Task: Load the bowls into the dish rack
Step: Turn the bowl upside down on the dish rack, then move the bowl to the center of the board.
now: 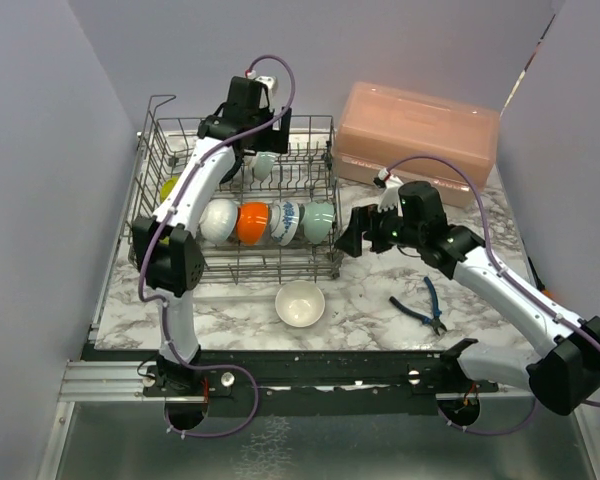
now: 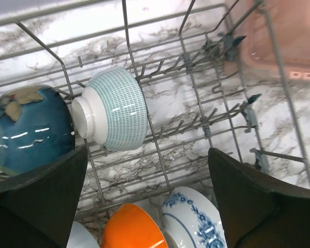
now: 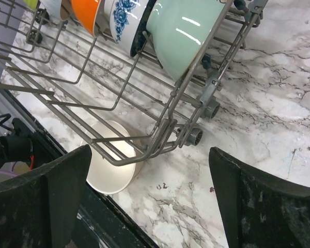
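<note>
The grey wire dish rack (image 1: 320,262) stands at the back left. A front row holds a white bowl (image 1: 218,220), an orange bowl (image 1: 252,222), a blue-patterned white bowl (image 1: 285,222) and a pale teal bowl (image 1: 319,220); a lime-yellow bowl (image 1: 167,187) sits at the left. My left gripper (image 1: 248,156) hangs open and empty over the back row, above a teal-checked bowl (image 2: 116,108) and a dark blue bowl (image 2: 28,129). A beige bowl (image 1: 300,303) sits on the table before the rack. My right gripper (image 1: 350,241) is open and empty, beside the rack's right front corner (image 3: 170,121).
A pink lidded box (image 1: 420,130) stands at the back right, next to the rack. Blue-handled pliers (image 1: 425,305) lie on the marble top under the right arm. The beige bowl (image 3: 113,165) sits close to the table's dark front rail (image 3: 108,222).
</note>
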Controlling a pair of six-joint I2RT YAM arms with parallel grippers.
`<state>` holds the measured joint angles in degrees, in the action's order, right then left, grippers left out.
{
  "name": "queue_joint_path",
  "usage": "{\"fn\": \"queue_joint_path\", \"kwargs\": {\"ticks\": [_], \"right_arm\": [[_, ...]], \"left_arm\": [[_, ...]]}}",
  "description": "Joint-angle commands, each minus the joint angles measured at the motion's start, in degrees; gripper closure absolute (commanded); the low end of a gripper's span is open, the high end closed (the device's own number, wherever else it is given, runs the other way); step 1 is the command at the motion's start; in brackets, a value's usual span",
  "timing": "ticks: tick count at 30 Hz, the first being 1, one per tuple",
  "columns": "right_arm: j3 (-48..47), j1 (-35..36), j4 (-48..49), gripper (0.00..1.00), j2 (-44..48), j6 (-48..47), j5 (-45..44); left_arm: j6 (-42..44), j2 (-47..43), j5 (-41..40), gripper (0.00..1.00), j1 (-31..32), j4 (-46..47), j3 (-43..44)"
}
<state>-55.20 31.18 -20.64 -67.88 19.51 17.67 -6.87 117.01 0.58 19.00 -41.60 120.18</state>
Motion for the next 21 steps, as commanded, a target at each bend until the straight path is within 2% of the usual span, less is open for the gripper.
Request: {"fn": "queue_joint_path", "kwargs": {"ticks": [1, 13, 16, 21], "right_arm": [[1.6, 0.2, -0.2, 0.00, 2.6, 0.5, 1.1], [9.0, 0.2, 0.2, 0.00, 9.1, 1.5, 5.5], [11.2, 0.3, 1.2, 0.00, 10.7, 1.9, 7.0], [13.4, 0.2, 2.7, 0.00, 12.0, 3.6, 7.6]], "left_arm": [[0.0, -11.1, 4.1, 0.01, -0.2, 4.8, -7.3], [-5.4, -47.3, 3.9, 0.01, -0.2, 21.9, -46.7], [-8.7, -57.1, 7.8, 0.01, -0.2, 25.3, -56.2], [-19.6, -69.8, 15.9, 0.01, -0.2, 25.1, -68.5]]}}
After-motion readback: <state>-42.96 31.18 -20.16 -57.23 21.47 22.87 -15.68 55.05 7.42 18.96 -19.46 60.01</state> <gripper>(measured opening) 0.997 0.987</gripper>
